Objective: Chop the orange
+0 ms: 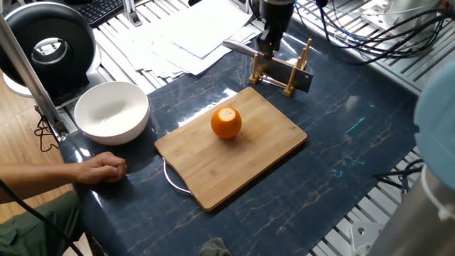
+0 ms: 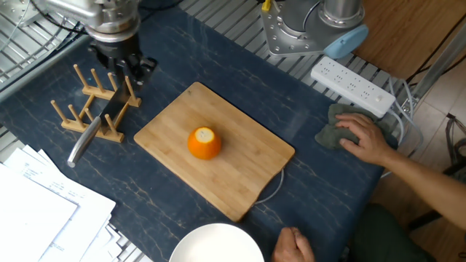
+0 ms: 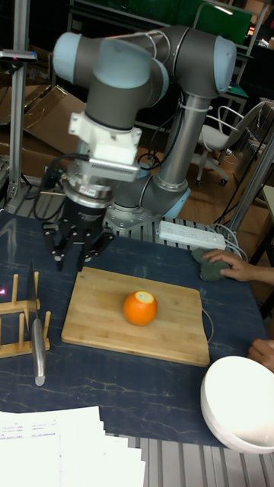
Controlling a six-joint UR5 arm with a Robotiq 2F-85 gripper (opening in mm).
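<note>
- On the flat wooden board (image 2: 218,156), the round orange (image 2: 204,143) with its pale cut top is seen.
- Well apart, over the knife (image 2: 95,127) in the wooden rack (image 2: 84,102), the gripper (image 3: 72,259) is spread open, with nothing held.

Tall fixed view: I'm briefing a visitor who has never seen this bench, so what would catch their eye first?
The orange, pale cut face up, sits alone in the middle of the wooden cutting board. Left of the board, the gripper hangs with fingers spread, beside a wooden rack holding a knife. A white bowl stands at lower right.
</note>
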